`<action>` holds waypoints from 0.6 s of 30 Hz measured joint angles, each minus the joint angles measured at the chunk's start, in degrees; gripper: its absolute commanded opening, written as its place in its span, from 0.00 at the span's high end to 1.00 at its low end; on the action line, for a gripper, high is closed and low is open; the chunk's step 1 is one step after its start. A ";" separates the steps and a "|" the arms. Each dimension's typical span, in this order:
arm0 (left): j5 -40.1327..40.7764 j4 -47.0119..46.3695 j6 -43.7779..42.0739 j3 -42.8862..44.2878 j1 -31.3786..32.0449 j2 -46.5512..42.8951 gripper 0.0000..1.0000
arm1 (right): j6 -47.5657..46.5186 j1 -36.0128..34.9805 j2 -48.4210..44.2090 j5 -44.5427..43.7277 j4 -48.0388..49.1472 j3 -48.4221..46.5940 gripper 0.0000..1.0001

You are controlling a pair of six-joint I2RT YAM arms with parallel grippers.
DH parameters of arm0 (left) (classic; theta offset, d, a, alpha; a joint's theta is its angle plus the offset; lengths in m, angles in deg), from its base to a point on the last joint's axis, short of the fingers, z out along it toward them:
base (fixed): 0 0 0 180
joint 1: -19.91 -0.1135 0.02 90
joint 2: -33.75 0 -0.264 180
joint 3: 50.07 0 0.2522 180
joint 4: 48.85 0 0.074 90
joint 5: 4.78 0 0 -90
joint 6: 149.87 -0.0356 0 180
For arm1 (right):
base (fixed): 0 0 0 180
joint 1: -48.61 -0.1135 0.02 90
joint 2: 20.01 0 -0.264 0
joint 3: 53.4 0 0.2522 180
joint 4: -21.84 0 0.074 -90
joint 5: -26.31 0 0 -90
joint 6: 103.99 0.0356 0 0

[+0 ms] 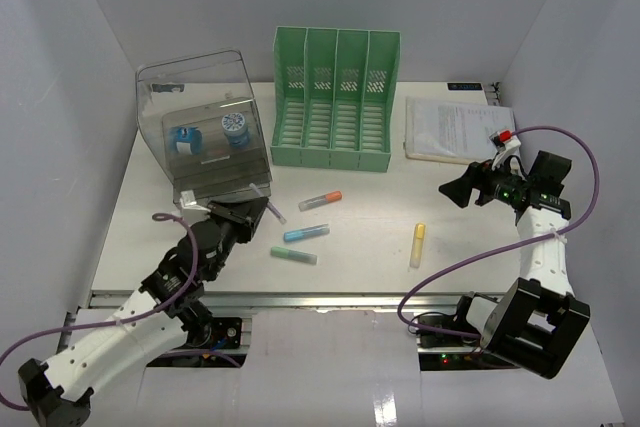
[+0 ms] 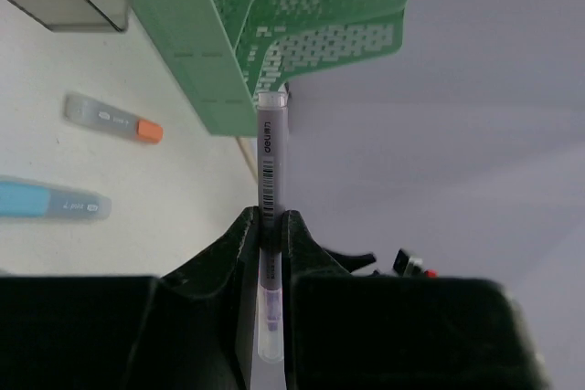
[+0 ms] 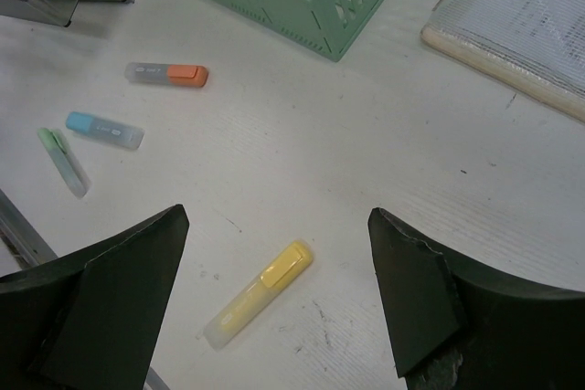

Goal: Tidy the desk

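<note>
White desk (image 1: 360, 247), walled in on three sides, a silver rail (image 1: 320, 299) running along its near edge: it is filling the view and carrying every item below. Tidying is looking barely begun.

- Far middle: green file rack (image 1: 336, 97) is standing upright, with nothing showing in its four slots.
- Far left: clear drawer box (image 1: 205, 137) is holding two small blue and white items.
- Far right: paper stack (image 1: 450, 129) is lying flat, its print too small to read.
- Right side: right gripper (image 3: 277, 221) is hovering with jaws spread wide, gripping nothing, above the yellow highlighter (image 3: 259, 306).
- Near the drawer box: left gripper (image 2: 272, 221) is pinching a grey-purple pen (image 2: 271, 152), its jaws nearly closed on the barrel.
- Mid-desk: orange highlighter (image 1: 322, 200), blue highlighter (image 1: 306, 234) and green highlighter (image 1: 294, 256) are lying loose, awaiting sorting along with the yellow one.
- Writing: the pen is bearing a barcode and a short brand word, not surely readable. The highlighter labels are too small to read.
</note>
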 measured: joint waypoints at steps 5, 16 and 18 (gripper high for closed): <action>12.66 8.65 12.03 -2.19 -0.55 -7.24 1.00 | 0.26 0.09 -0.03 0.24 0.86 0.26 0.14; 23.31 14.78 16.25 8.34 -10.10 9.88 1.00 | 0.28 0.11 -0.07 0.48 1.23 0.85 0.13; 19.66 12.31 14.94 8.96 -15.94 12.70 1.00 | 0.26 0.13 -0.07 0.44 1.25 0.85 0.13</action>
